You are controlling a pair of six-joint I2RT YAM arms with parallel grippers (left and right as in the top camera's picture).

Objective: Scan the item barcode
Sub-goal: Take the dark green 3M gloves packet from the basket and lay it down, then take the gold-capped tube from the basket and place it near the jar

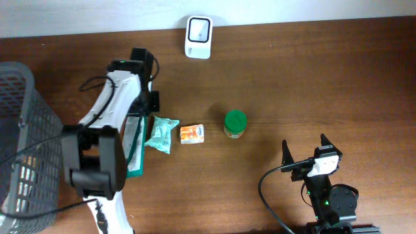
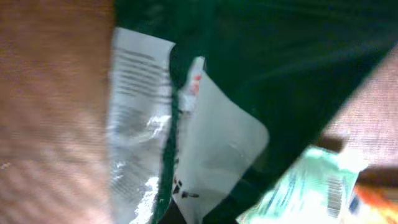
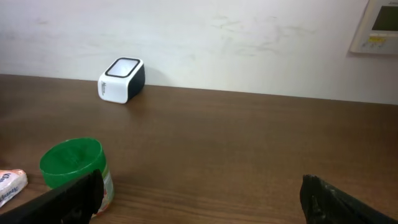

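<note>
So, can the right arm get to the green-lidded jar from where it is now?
Probably yes: the right gripper is open, and only bare table lies between it and the jar.

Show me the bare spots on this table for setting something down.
Bare: the stretch right of the green-lidded jar, beyond the right gripper; also the strip between scanner and jar. Crowded: orange packet, mint packet and green bag beside the left arm.

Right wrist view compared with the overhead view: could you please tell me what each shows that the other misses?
Only the right wrist view shows the wall panel. Only the overhead view shows the grey basket, the left arm and the pale green pouch. Both show the white scanner, the green-lidded jar and the open right gripper.
</note>
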